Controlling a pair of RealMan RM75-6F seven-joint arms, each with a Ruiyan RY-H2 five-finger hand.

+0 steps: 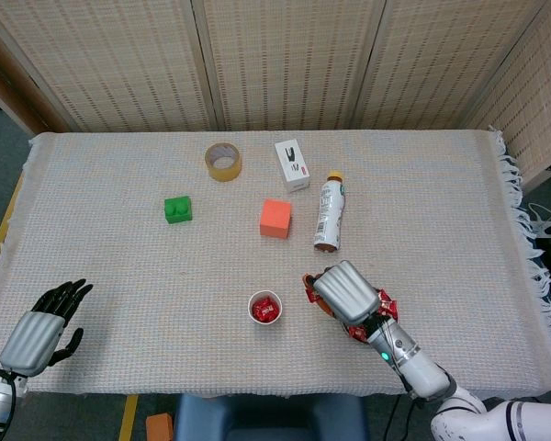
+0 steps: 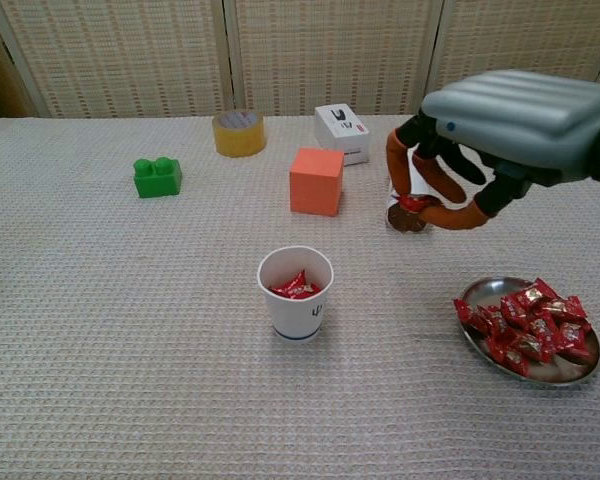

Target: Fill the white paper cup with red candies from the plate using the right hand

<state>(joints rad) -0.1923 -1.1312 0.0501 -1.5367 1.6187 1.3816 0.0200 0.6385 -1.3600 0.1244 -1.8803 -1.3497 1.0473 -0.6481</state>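
My right hand (image 1: 347,292) hides most of the plate (image 1: 387,302) in the head view; in the chest view it hides most of the bottle (image 2: 404,215).

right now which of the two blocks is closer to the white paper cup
The orange cube. It sits just behind the white paper cup, slightly to its right, while the green studded block lies well off to the cup's left.
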